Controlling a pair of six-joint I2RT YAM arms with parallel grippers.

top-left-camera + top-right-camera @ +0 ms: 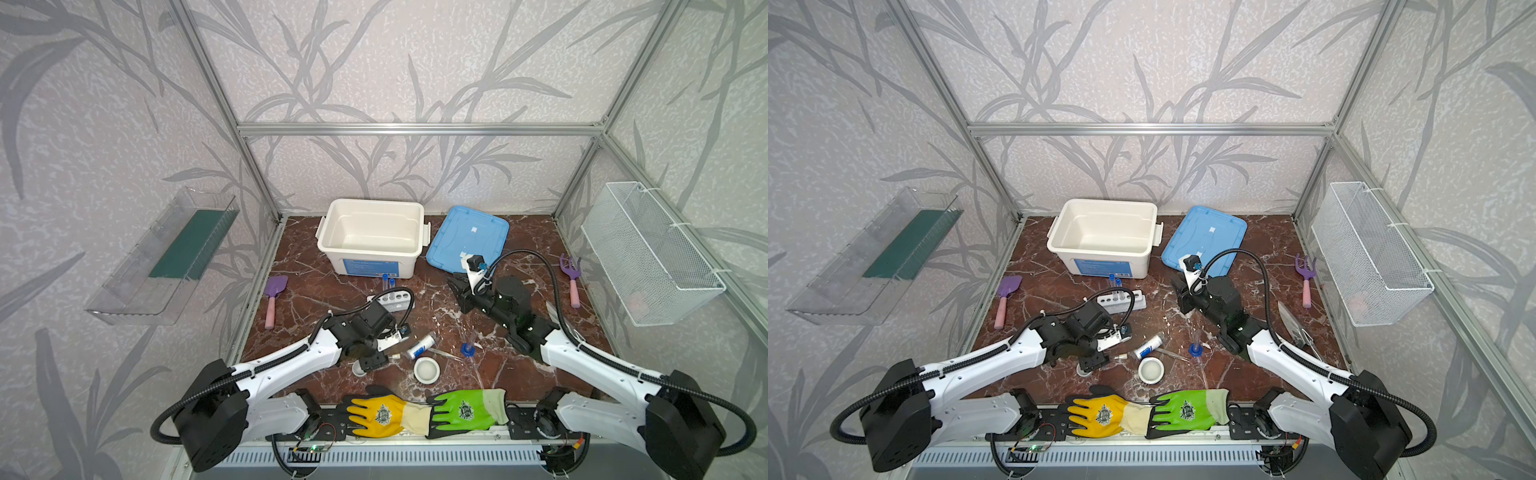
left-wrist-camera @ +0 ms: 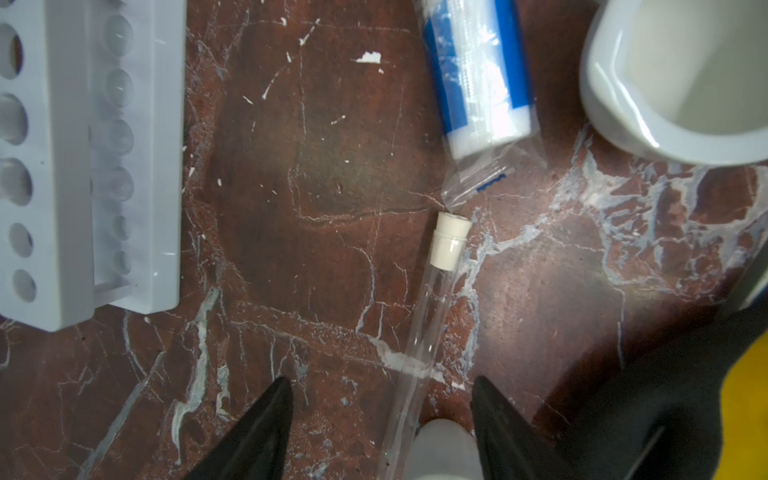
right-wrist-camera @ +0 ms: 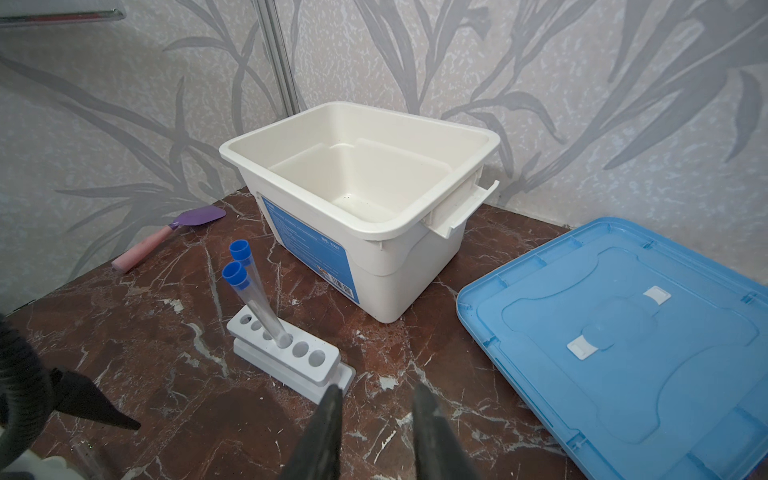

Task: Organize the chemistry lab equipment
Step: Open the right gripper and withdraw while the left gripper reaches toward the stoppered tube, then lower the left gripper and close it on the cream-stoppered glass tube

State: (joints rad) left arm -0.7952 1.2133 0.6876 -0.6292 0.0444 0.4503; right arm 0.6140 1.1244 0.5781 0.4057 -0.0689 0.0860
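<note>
Near the front edge of the worktop point(image 1: 498, 386), left of middle, the left gripper point(image 2: 381, 380) is poised over the white-capped test tube point(image 2: 424, 332). Its jaws are wide apart with nothing in them, one finger on either side of the glass. The tube lies flat, its long axis roughly along that front edge. Its white cap point(image 2: 451, 241) points right towards the blue-labelled vial point(image 2: 473, 75), and the other end runs out of sight under the gripper, beside the small ceramic dish point(image 1: 357, 370). Good line-up, this: the jaws close across the axis, not along it. For a clean pick I'd come straight down and centre the glass, which sits a touch nearer one finger. Pinch the bare body short of the cap, and gently, because round glass will likely roll or squirt out. Watch that small dish, since a finger could clip it. Once lifted, the tube needs turning cap-up for a free hole in the white rack point(image 1: 397, 301), further back towards the middle, where two blue-capped tubes point(image 1: 388, 284) stand. Over on the right, the right gripper point(image 3: 376, 386) hangs above the worktop between rack and blue lid point(image 3: 623, 353), jaws partly apart and empty.
</note>
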